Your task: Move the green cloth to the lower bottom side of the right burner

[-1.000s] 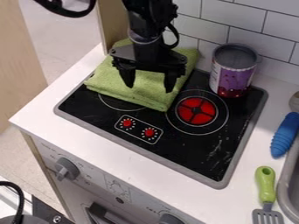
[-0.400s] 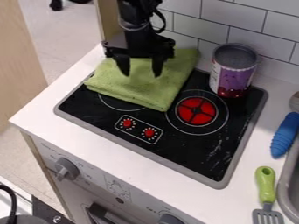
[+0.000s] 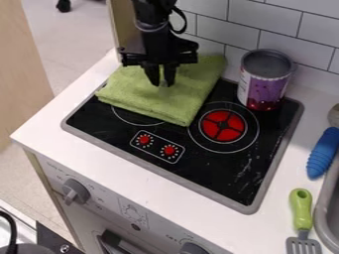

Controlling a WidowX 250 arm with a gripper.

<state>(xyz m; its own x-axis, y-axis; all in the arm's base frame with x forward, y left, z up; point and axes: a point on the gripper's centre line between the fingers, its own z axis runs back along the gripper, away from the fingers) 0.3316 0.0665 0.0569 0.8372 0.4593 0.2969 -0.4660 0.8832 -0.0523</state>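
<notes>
Green cloth (image 3: 151, 103), folded into a thick, fuzzy rectangle, lies over the upper left of the glossy stovetop (image 3: 213, 171). A black gripper (image 3: 163, 84), fingers narrow, pinches its nubby top.

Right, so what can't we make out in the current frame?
All camera view:
- Grip on the green cloth: unclear, the gripper blocks the contact.
- Most of the left burner: under the cloth.
- Far side of the can: turned away.
- Spatula end: cut by bottom edge.
- Sink: cut by right edge.
</notes>
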